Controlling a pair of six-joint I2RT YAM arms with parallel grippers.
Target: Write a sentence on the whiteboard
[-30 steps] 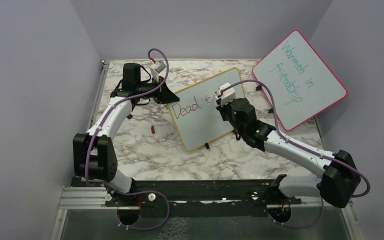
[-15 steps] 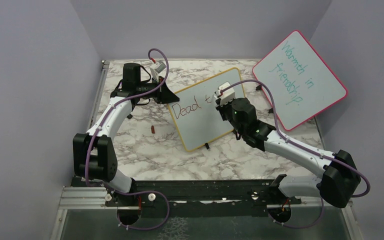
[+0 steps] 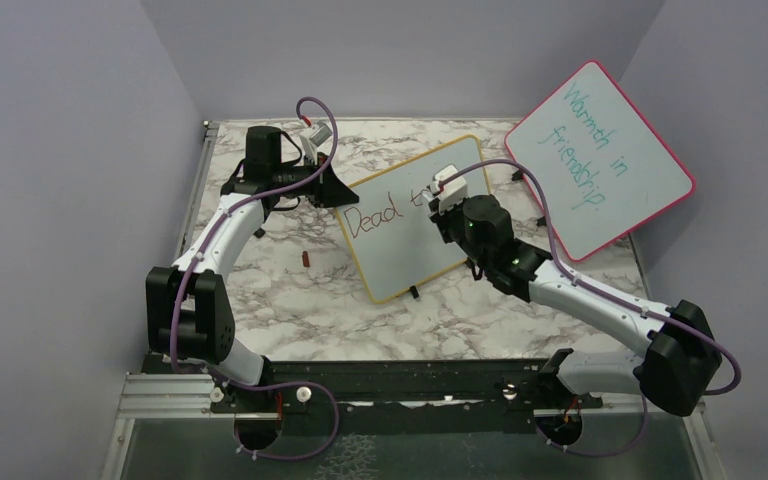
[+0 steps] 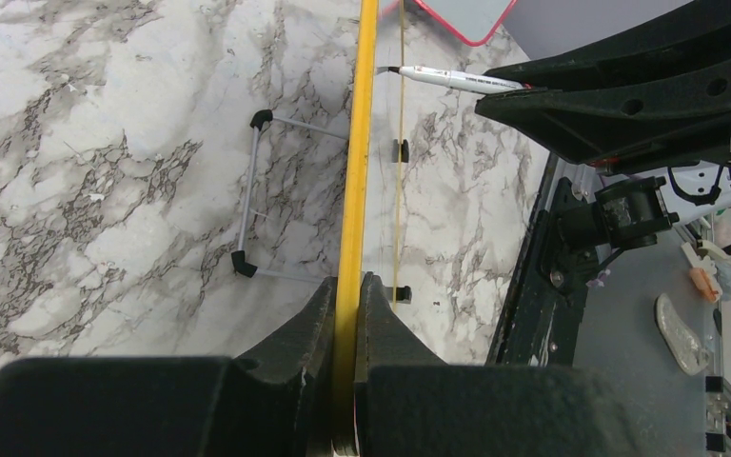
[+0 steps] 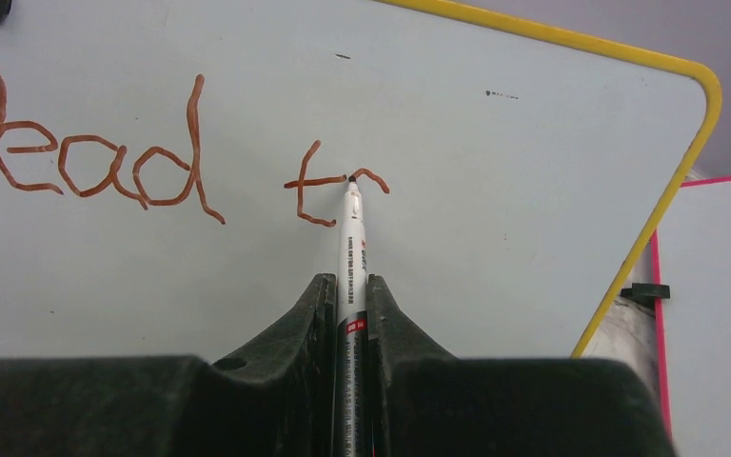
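The whiteboard (image 3: 400,262), yellow-framed, stands tilted at mid-table. My left gripper (image 3: 334,194) is shut on its left edge; in the left wrist view the yellow frame (image 4: 356,143) runs straight between the jaws of my left gripper (image 4: 347,286). My right gripper (image 5: 350,286) is shut on a white marker (image 5: 352,243), whose tip touches the whiteboard (image 5: 495,124). The sentence (image 5: 152,171) reads "Dead t" with a small curved stroke beginning at the tip. In the top view my right gripper (image 3: 441,196) hides the end of the sentence (image 3: 375,218).
A pink-framed board (image 3: 600,160) with teal handwriting leans at the back right, close to the whiteboard's right corner. A small red cap (image 3: 307,259) lies on the marble table (image 3: 290,310) left of the whiteboard. A wire stand (image 4: 247,209) sits behind the whiteboard.
My right gripper with the marker has shifted slightly across the board past the "t". The left gripper and the board have stayed put.
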